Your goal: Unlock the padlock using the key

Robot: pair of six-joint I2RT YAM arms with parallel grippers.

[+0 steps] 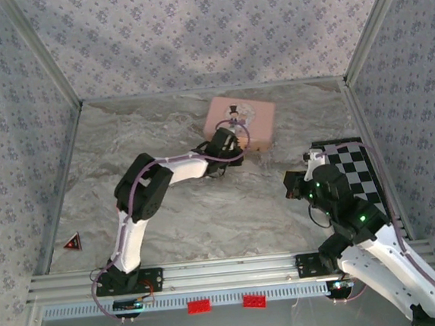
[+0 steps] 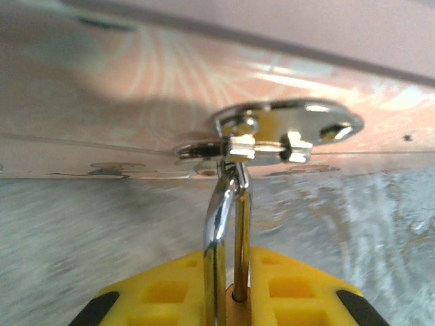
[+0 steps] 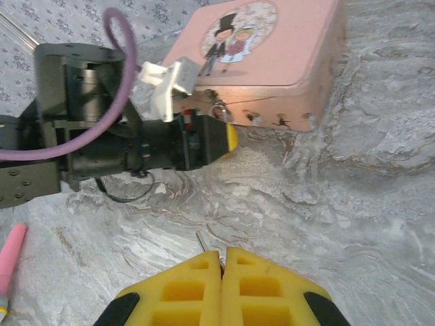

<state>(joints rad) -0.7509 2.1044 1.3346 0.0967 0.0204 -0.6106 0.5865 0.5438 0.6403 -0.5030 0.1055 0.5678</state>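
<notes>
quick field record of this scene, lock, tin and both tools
padlock: shackle hooked through the hasp on the pink tin
pink tin: flat on the marble table, toward the far side
left tool: closed on the padlock body
right tool: shut, with a thin metal tip poking out that looks like the key; well apart from the tin
other: checkered mat at right, red triangle at left

The padlock (image 2: 216, 231) hangs at the near side wall of the pink tin (image 2: 204, 75), its thin silver shackle threaded through the chrome hasp (image 2: 272, 139). Its brass body sits clamped in the left pincer (image 2: 228, 266). The key (image 3: 202, 240) shows as a thin metal tip protruding from the closed right pincer (image 3: 223, 261), well apart from the padlock.
</notes>
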